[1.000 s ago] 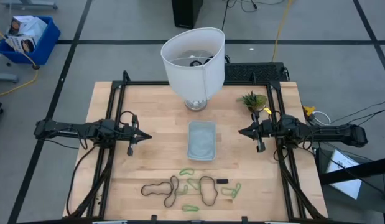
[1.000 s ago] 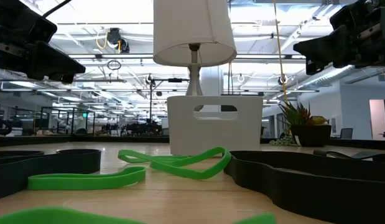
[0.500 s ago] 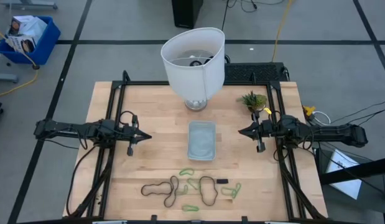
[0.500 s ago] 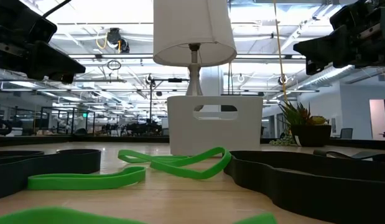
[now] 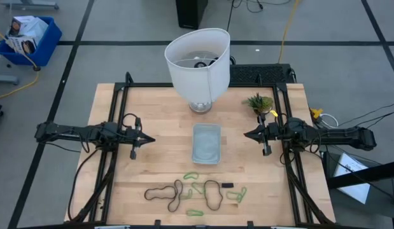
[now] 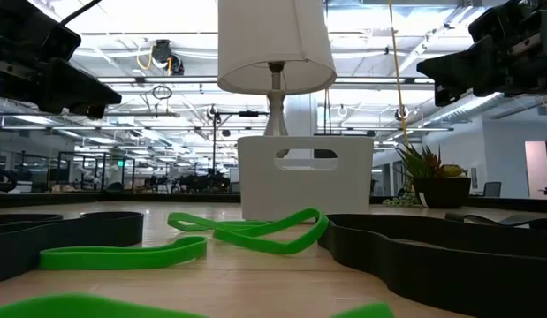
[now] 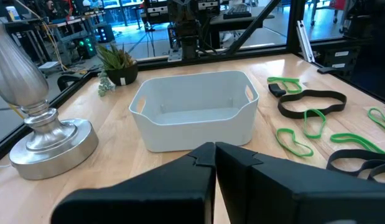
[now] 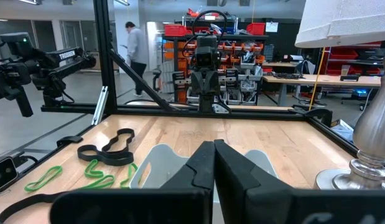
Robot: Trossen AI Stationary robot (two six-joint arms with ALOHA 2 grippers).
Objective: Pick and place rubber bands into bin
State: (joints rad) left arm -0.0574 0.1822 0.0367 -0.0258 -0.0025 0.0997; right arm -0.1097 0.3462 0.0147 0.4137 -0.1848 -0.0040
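Wooden table (image 5: 152, 114), rubber bands (image 5: 197, 191) well apart from both arms' closed, empty fingers (image 7: 208, 155), bin (image 5: 206, 142) between.

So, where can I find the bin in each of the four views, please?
High view: the bin lies mid-table, between the two grippers, below the lamp.
Low view: the bin stands at centre, under the lamp's shade.
Left wrist view: the bin fills the middle, beside the lamp's metal base.
Right wrist view: the bin shows on both sides of the fingers.
Shared landmark: the lamp, next to the bin in every view.
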